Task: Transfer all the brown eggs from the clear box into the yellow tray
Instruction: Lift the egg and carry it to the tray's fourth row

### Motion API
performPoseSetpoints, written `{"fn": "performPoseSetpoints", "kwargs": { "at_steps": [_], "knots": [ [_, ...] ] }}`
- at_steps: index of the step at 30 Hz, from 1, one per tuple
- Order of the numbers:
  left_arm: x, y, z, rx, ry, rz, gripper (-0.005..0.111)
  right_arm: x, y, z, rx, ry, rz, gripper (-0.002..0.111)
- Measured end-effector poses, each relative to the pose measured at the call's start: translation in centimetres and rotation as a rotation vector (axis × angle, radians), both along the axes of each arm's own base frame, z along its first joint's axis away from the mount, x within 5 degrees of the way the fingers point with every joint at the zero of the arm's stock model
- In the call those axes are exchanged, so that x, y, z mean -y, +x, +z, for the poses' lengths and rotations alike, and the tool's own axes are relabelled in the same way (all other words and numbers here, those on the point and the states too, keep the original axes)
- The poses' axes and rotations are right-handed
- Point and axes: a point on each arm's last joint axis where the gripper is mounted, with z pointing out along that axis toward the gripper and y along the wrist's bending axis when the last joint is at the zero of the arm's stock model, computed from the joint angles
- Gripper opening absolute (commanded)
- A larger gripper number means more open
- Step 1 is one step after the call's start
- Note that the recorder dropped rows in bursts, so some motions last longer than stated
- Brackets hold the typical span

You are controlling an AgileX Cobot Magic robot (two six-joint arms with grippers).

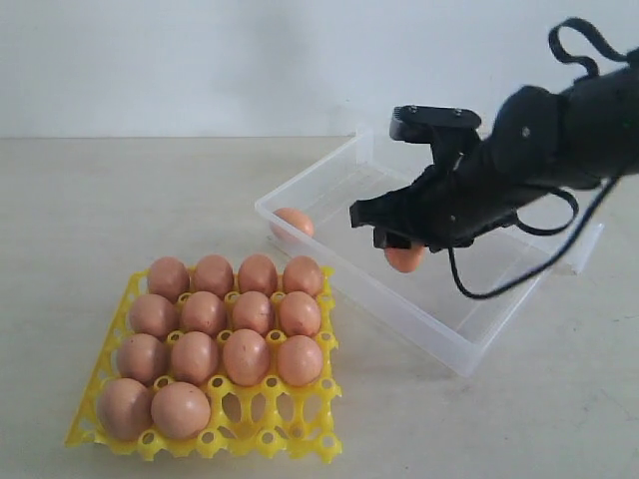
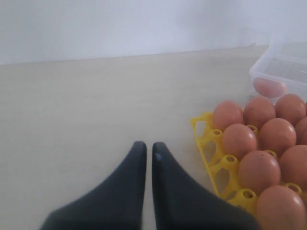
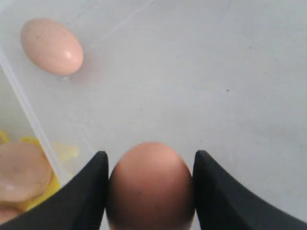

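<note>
Yellow tray [image 1: 262, 415] on beige tabletop [image 1: 90, 200], white wall [image 1: 200, 60] behind; right gripper [image 3: 150, 160] clasps brown egg [image 3: 150, 189], left gripper [image 2: 149, 146] clenched

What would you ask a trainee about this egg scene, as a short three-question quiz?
1. True or false: the left gripper is holding something.
2. How many brown eggs sit in the yellow tray?
3. The egg clamped in the right gripper is: A within the clear box; B over the yellow tray; C outside both.

Key: 1 false, it is shut and empty. 2 fourteen. 3 A.
</note>
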Motion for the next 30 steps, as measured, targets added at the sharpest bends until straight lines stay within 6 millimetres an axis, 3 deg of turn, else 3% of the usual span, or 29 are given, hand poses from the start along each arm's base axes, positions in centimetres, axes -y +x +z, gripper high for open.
{"fn": "performPoseSetpoints", "kwargs": {
  "at_steps": [5,9,12,15,18,21,24,30],
  "knots": [
    [0.0,0.0,0.0,0.000,0.000,0.000,0.004,0.4,-5.6,0.0,0.152,-0.015,0.004,0.000],
    [0.0,0.0,0.0,0.000,0.000,0.000,0.004,-0.6,-8.9,2.7,0.306,-0.037,0.132,0.000],
    [0.0,0.0,0.0,0.000,0.000,0.000,0.004,-3.5,-12.9,7.7,0.538,-0.025,0.366,0.000],
    [0.0,0.0,0.0,0.000,0.000,0.000,0.004,-6.3,-15.7,8.8,0.611,0.013,0.522,0.000],
    [0.0,0.0,0.0,0.000,0.000,0.000,0.004,-10.5,-17.7,6.8,0.685,-0.025,0.742,0.000],
    [0.0,0.0,0.0,0.000,0.000,0.000,0.004,-14.0,-18.2,4.1,0.772,-0.064,0.921,0.000],
    [0.0,0.0,0.0,0.000,0.000,0.000,0.004,-15.3,-17.2,1.3,0.704,0.015,0.815,0.000],
    [0.0,0.0,0.0,0.000,0.000,0.000,0.004,-16.2,-16.0,-1.0,0.647,0.190,0.623,0.000]
  ]
}}
